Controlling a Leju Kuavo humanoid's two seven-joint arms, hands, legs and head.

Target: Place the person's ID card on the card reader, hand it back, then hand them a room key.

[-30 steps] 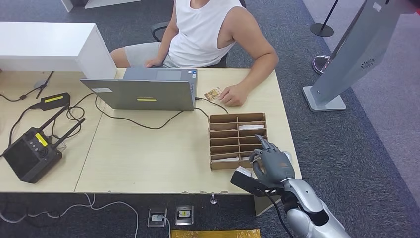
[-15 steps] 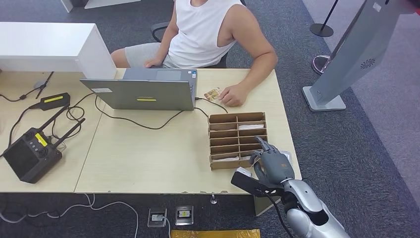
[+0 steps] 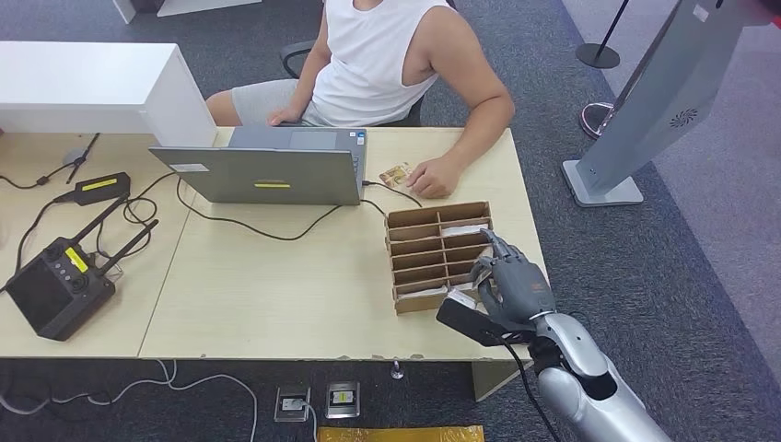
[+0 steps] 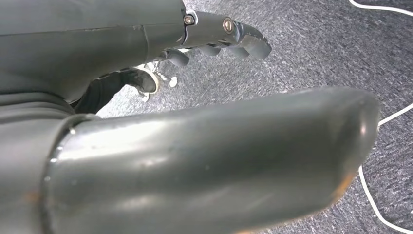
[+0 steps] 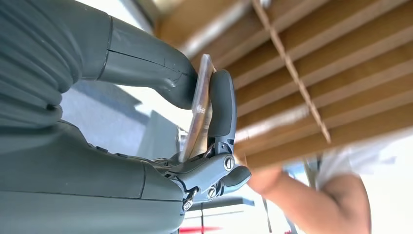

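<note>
Card pinched above the cardboard organiser

Right hand (image 3: 512, 281) hangs over the right-hand side of the cardboard organiser (image 3: 440, 256), which sits on the pale worktop (image 3: 276, 285) near its right edge. In the right wrist view the thumb and a dark finger (image 5: 221, 105) press together on a thin card (image 5: 197, 109), held edge-on just beside the organiser's slats. Several compartments hold white cards (image 3: 463, 230).

Across the worktop a person (image 3: 387, 64) in a white sleeveless top sits with one hand (image 3: 433, 177) resting on the surface, fingertips just beside another small card (image 3: 396, 173). A grey laptop (image 3: 267, 166) stands next to that card, its cable trailing over the worktop. A black handheld controller (image 3: 57, 285) with antennas lies at the far left.

Left hand (image 4: 195, 146) hangs over grey carpet (image 4: 316, 44); its thumb and its dark fingers (image 4: 219, 44) are apart with nothing between them.
</note>
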